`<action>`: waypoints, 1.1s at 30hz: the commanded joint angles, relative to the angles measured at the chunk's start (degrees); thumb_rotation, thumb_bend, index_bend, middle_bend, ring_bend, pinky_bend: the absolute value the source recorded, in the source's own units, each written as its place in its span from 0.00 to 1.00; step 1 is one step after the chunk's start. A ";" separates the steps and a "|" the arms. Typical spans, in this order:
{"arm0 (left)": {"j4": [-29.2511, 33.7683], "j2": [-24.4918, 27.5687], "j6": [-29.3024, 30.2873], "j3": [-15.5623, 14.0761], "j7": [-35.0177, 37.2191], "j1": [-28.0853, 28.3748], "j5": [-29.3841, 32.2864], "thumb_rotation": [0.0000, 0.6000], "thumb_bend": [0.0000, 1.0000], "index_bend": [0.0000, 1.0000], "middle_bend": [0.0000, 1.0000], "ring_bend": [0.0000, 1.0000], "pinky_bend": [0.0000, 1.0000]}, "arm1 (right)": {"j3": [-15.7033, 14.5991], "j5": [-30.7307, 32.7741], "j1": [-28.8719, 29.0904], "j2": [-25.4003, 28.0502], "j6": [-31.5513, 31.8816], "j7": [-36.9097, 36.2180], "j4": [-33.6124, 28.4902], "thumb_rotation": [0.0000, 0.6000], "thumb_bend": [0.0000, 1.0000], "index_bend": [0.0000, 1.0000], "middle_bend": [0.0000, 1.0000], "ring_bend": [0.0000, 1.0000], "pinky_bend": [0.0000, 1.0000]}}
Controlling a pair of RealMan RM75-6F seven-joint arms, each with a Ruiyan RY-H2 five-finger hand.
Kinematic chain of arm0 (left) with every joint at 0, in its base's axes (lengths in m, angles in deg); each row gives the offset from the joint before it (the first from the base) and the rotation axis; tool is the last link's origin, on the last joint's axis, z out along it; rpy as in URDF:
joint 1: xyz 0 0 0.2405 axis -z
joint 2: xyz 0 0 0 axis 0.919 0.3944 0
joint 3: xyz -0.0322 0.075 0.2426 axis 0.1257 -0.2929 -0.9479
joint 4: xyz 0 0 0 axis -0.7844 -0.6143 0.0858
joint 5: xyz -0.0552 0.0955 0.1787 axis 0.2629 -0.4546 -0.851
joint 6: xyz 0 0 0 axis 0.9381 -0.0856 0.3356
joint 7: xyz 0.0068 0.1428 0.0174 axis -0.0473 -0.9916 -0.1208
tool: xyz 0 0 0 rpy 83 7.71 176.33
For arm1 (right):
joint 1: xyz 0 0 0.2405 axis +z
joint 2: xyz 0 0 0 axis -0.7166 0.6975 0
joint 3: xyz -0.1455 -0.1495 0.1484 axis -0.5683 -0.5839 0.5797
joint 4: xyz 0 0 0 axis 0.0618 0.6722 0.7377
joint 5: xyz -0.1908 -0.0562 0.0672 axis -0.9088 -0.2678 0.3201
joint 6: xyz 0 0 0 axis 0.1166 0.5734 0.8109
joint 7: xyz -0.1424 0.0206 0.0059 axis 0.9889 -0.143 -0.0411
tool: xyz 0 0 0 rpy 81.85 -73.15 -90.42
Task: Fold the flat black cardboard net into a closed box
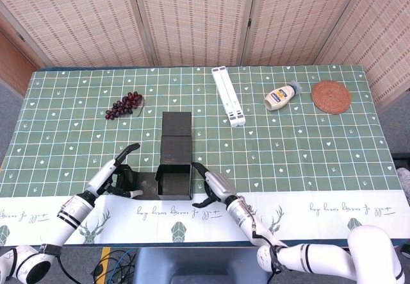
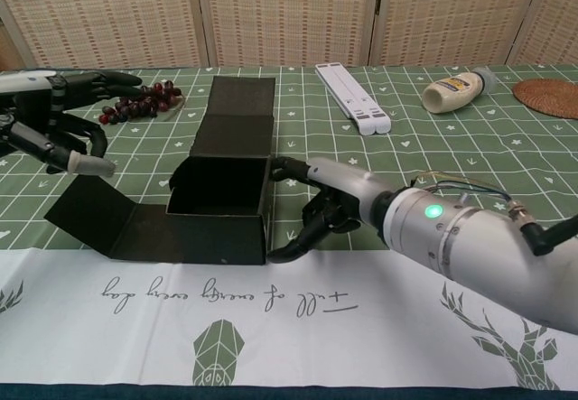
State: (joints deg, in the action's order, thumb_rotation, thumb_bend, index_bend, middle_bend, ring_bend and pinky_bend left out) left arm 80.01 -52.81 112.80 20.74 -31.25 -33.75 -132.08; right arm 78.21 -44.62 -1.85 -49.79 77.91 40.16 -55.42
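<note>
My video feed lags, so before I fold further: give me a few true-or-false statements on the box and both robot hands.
1. The black box is open on top. True.
2. The right robot hand is at the box's right wall. True.
3. The left robot hand grips the grapes. False: it holds nothing, above the flat left flap.
4. The lid panel is folded shut. False: it lies flat behind the box.
5. The mayonnaise bottle stands upright. False: it lies on its side.
</note>
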 commanded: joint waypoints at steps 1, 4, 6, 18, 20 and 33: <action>-0.04 0.16 0.29 -0.08 0.41 -0.15 -0.32 1.00 0.05 0.05 0.00 0.56 0.78 | 1.10 0.77 0.45 -3.02 1.06 -0.33 2.54 1.00 0.00 0.00 0.03 0.73 1.00; -0.19 0.32 0.58 -0.17 0.97 -0.30 -0.61 1.00 0.05 0.05 0.00 0.56 0.78 | 1.64 1.15 0.67 -4.80 0.95 -0.73 4.22 1.00 0.00 0.00 0.03 0.73 1.00; -0.21 0.52 0.73 -0.25 1.49 -0.41 -0.77 1.00 0.05 0.05 0.00 0.56 0.78 | 1.95 1.30 0.88 -5.73 0.65 -0.89 5.34 1.00 0.00 0.00 0.04 0.73 1.00; -0.27 0.97 1.34 -0.71 2.94 -0.63 -1.84 1.00 0.05 0.05 0.00 0.56 0.78 | 3.28 0.00 1.43 -10.81 2.20 -0.65 10.25 1.00 0.05 0.00 0.15 0.74 1.00; -0.28 0.98 1.54 -0.73 2.90 -0.67 -1.96 1.00 0.05 0.05 0.00 0.56 0.78 | 3.71 -0.47 1.43 -11.86 3.27 -0.46 11.30 1.00 0.13 0.04 0.20 0.76 1.00; -2.35 -1.86 11.86 2.33 -6.72 -4.31 0.20 1.00 0.05 0.13 0.00 0.59 0.82 | 8.81 -3.39 -1.68 -10.60 7.68 -6.49 11.18 1.00 0.37 0.36 0.41 0.85 1.00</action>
State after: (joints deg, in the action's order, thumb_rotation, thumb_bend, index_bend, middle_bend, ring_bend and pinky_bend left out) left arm 78.39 -53.80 122.50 22.17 -35.50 -37.06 -132.58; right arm 86.26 -47.77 -2.72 -61.33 85.29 34.80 -43.22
